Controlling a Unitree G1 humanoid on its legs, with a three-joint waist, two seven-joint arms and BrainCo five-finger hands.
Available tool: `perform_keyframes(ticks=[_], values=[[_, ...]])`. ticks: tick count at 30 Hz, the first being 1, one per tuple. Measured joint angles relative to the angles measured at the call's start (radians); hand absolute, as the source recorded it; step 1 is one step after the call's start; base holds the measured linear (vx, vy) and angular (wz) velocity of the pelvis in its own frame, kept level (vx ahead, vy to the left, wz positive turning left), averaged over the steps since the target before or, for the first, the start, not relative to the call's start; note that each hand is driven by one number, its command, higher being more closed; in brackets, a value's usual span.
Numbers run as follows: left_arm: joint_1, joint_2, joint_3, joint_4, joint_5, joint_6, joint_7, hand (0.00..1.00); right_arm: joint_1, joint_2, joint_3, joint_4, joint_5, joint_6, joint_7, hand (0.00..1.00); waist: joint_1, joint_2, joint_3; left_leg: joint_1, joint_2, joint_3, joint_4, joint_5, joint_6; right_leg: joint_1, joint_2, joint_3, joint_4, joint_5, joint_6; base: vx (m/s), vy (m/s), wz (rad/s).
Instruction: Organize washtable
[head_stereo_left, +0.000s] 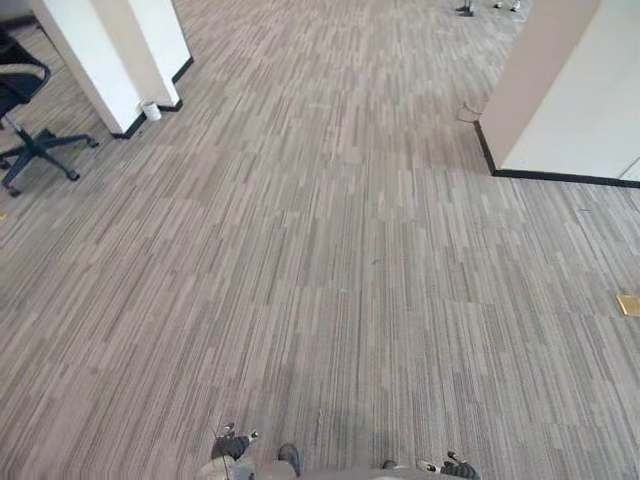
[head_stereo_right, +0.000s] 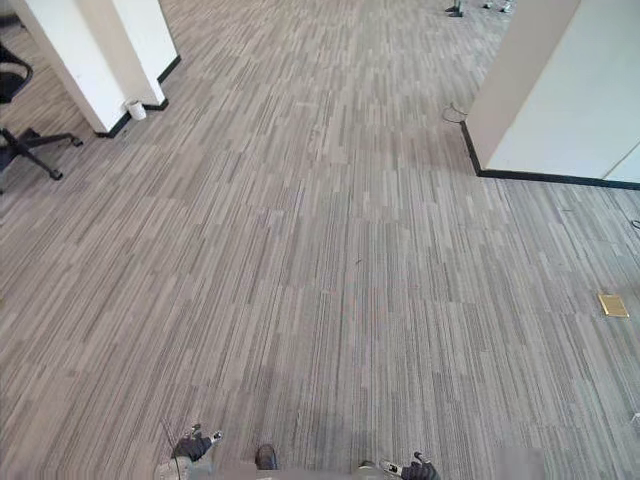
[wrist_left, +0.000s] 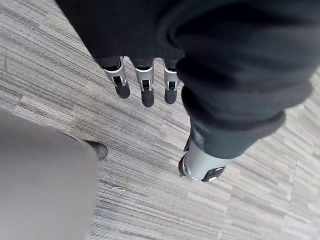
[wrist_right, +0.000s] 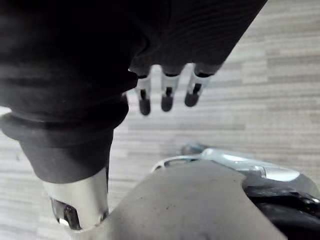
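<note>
"On striped grey carpet floor, a humanoid robot stands with both arms down. How far along is the washtable job?" asks the desk.

"Not begun, by my reading," says the photographer. "Where the washtable stands, I cannot tell. Neither hand carries an item, so I judge the whole tidy-up is left to do, starting with the walk to it."

"Counts, left to right?"

"One black office chair at the far left. One white column next to it, with one small white cup on the floor just beside its base. Near the bottom edge come the left hand and then the right hand, two hands, both hanging low. One cream partition wall stands at the upper right, and one brass floor plate is set in the carpet at the far right."

"Holding anything?"

"Nothing. The left fingers hang straight and relaxed over bare carpet. The right fingers hang the same way, loosely apart and empty."
</note>
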Motion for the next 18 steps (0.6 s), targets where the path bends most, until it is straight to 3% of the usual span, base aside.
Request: perform_keyframes(ticks=[2, 4, 7, 8, 10, 12, 13, 14, 15, 16, 17, 18], values=[[-0.002, 0.012, 0.009, -0.026, -0.001, 0.000, 0.002, 0.00, -0.007, -0.006, 0.029, -0.008, 0.020, -0.002, -0.008, 0.00, 0.013, 0.025, 0.051, -0.080, 0.050, 0.007, 0.194, -0.011, -0.005, 0.003, 0.023, -0.015, 0.065, -0.048, -0.011, -0.23, 0.003, 0.35], [0.003, 0.028, 0.005, -0.027, -0.001, 0.001, 0.004, 0.00, -0.010, -0.004, 0.030, -0.011, 0.019, -0.001, -0.017, 0.00, 0.027, -0.001, 0.056, -0.116, 0.058, 0.019, 0.222, -0.003, -0.024, 0.020, 0.021, -0.020, 0.052, -0.056, -0.012, -0.08, -0.033, 0.25], [0.026, 0.019, 0.005, -0.022, 0.002, 0.004, 0.003, 0.00, -0.032, -0.024, 0.039, -0.034, 0.019, 0.000, -0.018, 0.00, 0.036, 0.019, 0.060, -0.177, 0.048, 0.068, 0.020, 0.037, -0.018, -0.011, 0.012, -0.002, 0.004, -0.055, -0.015, 0.03, 0.089, -0.04], [0.042, 0.014, 0.006, -0.011, 0.002, 0.008, 0.003, 0.00, -0.037, -0.027, 0.044, -0.036, 0.019, 0.000, -0.020, 0.00, 0.055, 0.016, 0.059, -0.170, 0.034, 0.091, -0.009, 0.072, -0.008, -0.022, -0.001, 0.016, -0.010, -0.055, -0.013, 0.16, 0.160, -0.50], [0.063, 0.004, 0.010, 0.010, 0.002, 0.008, 0.002, 0.00, -0.041, -0.034, 0.046, -0.034, 0.019, 0.000, -0.019, 0.00, 0.076, 0.013, 0.051, -0.172, 0.001, 0.116, -0.003, 0.054, 0.033, -0.029, -0.022, 0.055, -0.028, -0.059, 0.016, 0.27, 0.189, -0.21], [0.080, 0.009, 0.044, 0.014, 0.000, 0.012, 0.002, 0.00, -0.018, -0.014, 0.034, -0.025, 0.018, 0.002, -0.016, 0.00, 0.080, -0.027, 0.050, -0.180, -0.051, 0.117, 0.106, -0.051, 0.074, -0.046, -0.083, 0.092, 0.113, -0.100, 0.082, 0.27, 0.211, 0.22], [0.085, 0.008, 0.058, 0.016, 0.000, 0.014, 0.002, 0.00, -0.017, -0.012, 0.028, -0.023, 0.018, 0.003, -0.015, 0.00, 0.083, -0.032, 0.046, -0.168, -0.058, 0.123, 0.121, -0.074, 0.084, -0.058, -0.095, 0.113, 0.170, -0.109, 0.086, 0.28, 0.179, 0.06], [0.096, 0.006, 0.070, 0.023, -0.002, 0.016, 0.002, 0.00, -0.017, -0.009, 0.017, -0.020, 0.018, 0.001, -0.013, 0.00, 0.077, -0.034, 0.044, -0.121, -0.070, 0.131, 0.126, -0.101, 0.094, -0.099, -0.115, 0.149, 0.333, -0.108, 0.089, 0.47, 0.264, -0.08], [0.112, 0.013, 0.072, 0.020, -0.003, 0.015, 0.001, 0.00, -0.012, 0.003, 0.012, -0.020, 0.019, -0.002, -0.011, 0.00, 0.074, -0.050, 0.035, -0.067, -0.090, 0.145, 0.112, -0.120, 0.115, -0.163, -0.143, 0.179, 0.524, -0.074, 0.089, 0.42, 0.230, -0.05], [0.118, 0.018, 0.071, 0.020, -0.002, 0.016, 0.001, 0.00, -0.008, 0.009, 0.005, -0.025, 0.018, -0.004, -0.009, 0.00, 0.072, -0.058, 0.030, -0.037, -0.102, 0.144, 0.101, -0.135, 0.123, -0.197, -0.156, 0.189, 0.614, -0.038, 0.083, 0.44, 0.208, -0.05], [0.121, 0.024, 0.067, 0.020, -0.002, 0.018, 0.001, 0.00, -0.006, 0.013, -0.001, -0.025, 0.018, -0.003, -0.003, 0.00, 0.068, -0.053, 0.031, 0.010, -0.113, 0.141, 0.085, -0.153, 0.139, -0.235, -0.156, 0.207, 0.727, -0.003, 0.084, 0.47, 0.103, 0.00], [0.113, 0.031, 0.051, 0.019, 0.002, 0.024, 0.001, 0.00, -0.007, 0.014, -0.010, -0.024, 0.017, -0.001, 0.005, 0.00, 0.065, -0.060, 0.027, 0.103, -0.119, 0.132, 0.035, -0.171, 0.154, -0.285, -0.118, 0.203, 0.861, -0.040, 0.068, 0.48, 0.076, 0.02]])
